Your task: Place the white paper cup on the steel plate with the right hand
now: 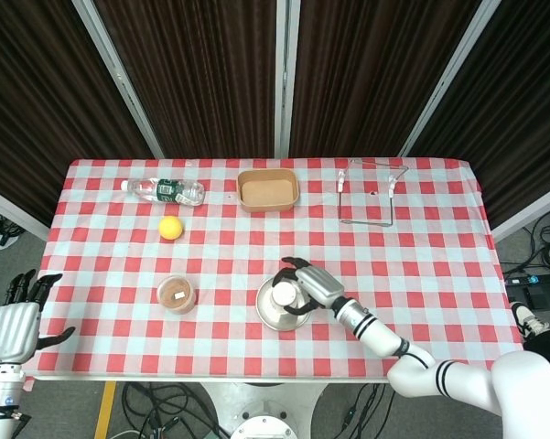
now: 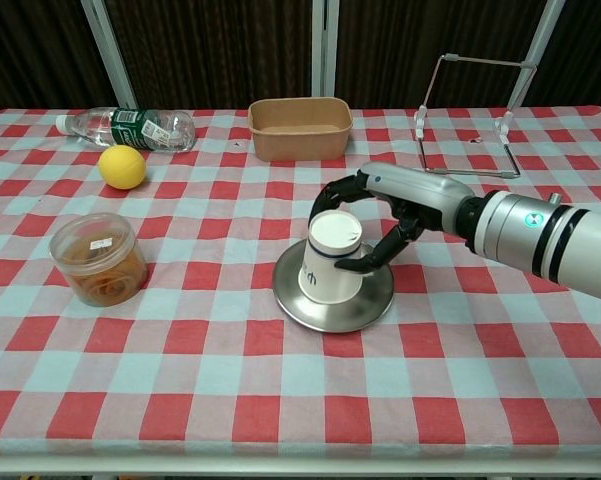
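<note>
Checked table (image 1: 439,247), right hand (image 2: 385,215) gripping white paper cup (image 2: 329,259) on steel plate (image 2: 365,305).

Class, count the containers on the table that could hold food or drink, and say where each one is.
4: the bottle lying far left, the paper box at the back centre, the tub front left, and the cup upside down on the plate. None seems hidden.

Right hand (image 2: 380,215): arm stretched forward, dark fingers (image 2: 365,262) curled, gripping an object.
Left hand (image 1: 15,322): hanging idle, fingers apart, holding nothing.
</note>
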Motion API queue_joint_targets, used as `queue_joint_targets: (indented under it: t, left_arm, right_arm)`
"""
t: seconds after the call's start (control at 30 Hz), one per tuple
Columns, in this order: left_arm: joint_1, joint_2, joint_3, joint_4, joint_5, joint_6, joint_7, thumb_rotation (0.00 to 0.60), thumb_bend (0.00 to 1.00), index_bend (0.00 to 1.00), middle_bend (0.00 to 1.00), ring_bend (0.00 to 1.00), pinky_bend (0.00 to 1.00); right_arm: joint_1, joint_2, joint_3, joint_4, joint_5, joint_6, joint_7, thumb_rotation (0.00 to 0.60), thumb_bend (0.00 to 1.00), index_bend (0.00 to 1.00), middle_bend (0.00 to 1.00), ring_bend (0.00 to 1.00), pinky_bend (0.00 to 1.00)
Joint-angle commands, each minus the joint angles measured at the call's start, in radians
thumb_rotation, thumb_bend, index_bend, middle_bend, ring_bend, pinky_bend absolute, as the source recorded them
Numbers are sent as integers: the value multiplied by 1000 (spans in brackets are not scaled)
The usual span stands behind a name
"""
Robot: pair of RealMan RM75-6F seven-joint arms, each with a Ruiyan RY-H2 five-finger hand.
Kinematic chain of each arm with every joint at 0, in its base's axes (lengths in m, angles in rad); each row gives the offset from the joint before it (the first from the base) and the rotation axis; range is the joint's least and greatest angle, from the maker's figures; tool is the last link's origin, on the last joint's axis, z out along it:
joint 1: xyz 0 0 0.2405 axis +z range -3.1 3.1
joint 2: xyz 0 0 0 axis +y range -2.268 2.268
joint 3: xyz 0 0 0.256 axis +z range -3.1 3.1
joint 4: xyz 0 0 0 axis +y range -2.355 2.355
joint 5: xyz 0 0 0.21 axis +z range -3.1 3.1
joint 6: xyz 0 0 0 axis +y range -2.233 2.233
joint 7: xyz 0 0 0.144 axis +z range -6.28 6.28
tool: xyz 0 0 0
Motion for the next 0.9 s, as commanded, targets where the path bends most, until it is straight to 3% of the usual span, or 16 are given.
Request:
queue_joint_targets:
  t: [0.03,0.23,0.47,0.67,0.9]
  left_arm:
    - [1,-1,0,2,1,1,-2,600,73,162,159,21,20]
    - [0,-1,1,2,0,-2,-1,600,74,162,159,21,20]
    - [4,2,-1,-1,-4,3,-1,600,73,163,159,21,20]
    - [2,2,-1,-3,-2,0,4,600,74,162,159,21,20]
    - [4,5,-1,-5,-3,3,3,600,74,162,159,21,20]
  right_arm:
    - [-3,2,-2,-8,0,4,11,600,281,594,312,51,75]
    - [-1,31,-45,-67,-61,22,45,600,282,594,315,51,75]
    - [-1,3,-2,-11,16,8,-8,600,282,600,313,51,75]
    - [5,46,-54,-83,-55,11,31,600,284,600,312,51,74]
    - [6,7,7,-8,38,-4,-13,600,284,600,313,51,74]
